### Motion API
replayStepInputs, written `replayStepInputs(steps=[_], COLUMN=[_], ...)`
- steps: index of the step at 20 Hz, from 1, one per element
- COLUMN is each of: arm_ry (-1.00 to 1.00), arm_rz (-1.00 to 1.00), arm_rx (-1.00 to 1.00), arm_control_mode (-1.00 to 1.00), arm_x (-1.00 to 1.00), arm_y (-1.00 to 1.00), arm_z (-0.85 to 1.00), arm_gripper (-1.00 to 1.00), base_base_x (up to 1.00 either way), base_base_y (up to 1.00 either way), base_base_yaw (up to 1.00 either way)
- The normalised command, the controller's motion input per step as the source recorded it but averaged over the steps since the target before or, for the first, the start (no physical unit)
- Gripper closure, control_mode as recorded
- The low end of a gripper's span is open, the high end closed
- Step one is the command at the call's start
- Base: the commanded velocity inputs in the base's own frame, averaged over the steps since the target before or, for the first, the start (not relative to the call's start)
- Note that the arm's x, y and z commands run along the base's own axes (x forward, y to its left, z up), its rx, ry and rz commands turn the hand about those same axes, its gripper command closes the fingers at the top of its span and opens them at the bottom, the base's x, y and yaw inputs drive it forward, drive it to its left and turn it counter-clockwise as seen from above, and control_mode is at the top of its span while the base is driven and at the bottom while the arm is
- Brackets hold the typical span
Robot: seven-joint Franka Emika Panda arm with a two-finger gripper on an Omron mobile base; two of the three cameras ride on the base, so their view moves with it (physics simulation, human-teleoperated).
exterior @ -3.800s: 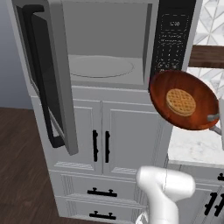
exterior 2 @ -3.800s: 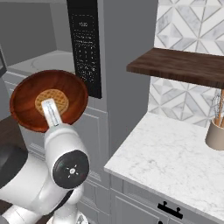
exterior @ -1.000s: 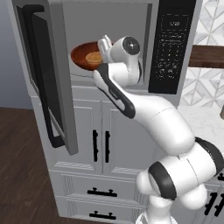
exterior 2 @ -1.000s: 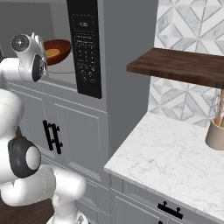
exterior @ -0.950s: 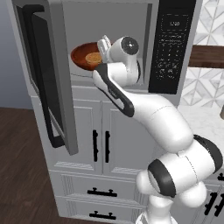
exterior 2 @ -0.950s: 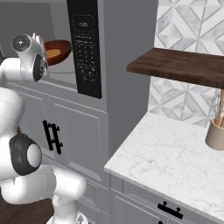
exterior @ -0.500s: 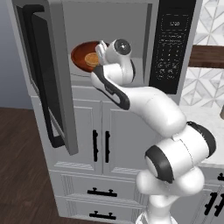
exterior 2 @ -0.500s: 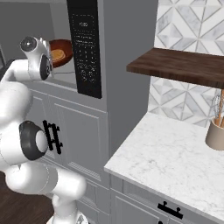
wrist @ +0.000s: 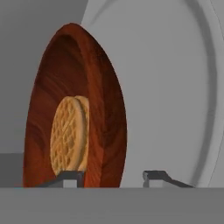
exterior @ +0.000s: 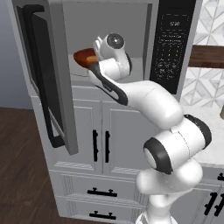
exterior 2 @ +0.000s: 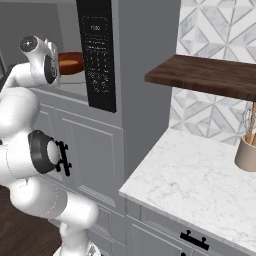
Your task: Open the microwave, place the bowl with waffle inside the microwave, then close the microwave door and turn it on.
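Note:
The microwave (exterior: 173,48) stands with its door (exterior: 59,87) swung wide to the left. My arm reaches into the cavity. The reddish-brown bowl with the waffle (exterior: 85,57) is level and low over the glass turntable (wrist: 175,87); whether it touches, I cannot tell. In the rolled hand view the bowl (wrist: 74,109) appears on edge, the waffle (wrist: 69,133) lying inside it. My gripper (wrist: 111,176) straddles the bowl's near rim with its fingers apart, and a gap shows between the right fingertip (wrist: 154,175) and the bowl's wall. From the right, the bowl (exterior 2: 70,61) shows past the hand.
Grey cabinet doors (exterior: 105,140) with short black handles sit below the microwave. The open door juts out on the left at arm height. A marble counter (exterior 2: 200,185), a dark wooden shelf (exterior 2: 210,75) and a utensil holder (exterior 2: 246,150) lie to the right.
The bowl went from outside the microwave into the cavity. Over the last half second the bowl has tipped from tilted to level while the wrist has turned and risen slightly.

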Motion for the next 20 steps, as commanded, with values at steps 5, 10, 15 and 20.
replayStepInputs(steps=[5,10,15,20], arm_ry=[-0.24,-0.06,0.13,0.11], arm_rz=[-0.03,-0.07,0.0,0.01], arm_rx=[0.01,0.04,0.03,0.0], arm_control_mode=[-1.0,-1.0,-1.0,-1.0], arm_x=[-0.22,-0.88,-1.0,-1.0], arm_y=[0.0,-0.01,-0.29,-0.42], arm_z=[0.09,0.43,0.76,0.21], arm_gripper=[-1.0,-1.0,-1.0,-1.0], base_base_x=[0.0,0.0,0.0,0.0], base_base_y=[0.0,0.0,0.0,0.0], base_base_yaw=[0.0,0.0,0.0,0.0])
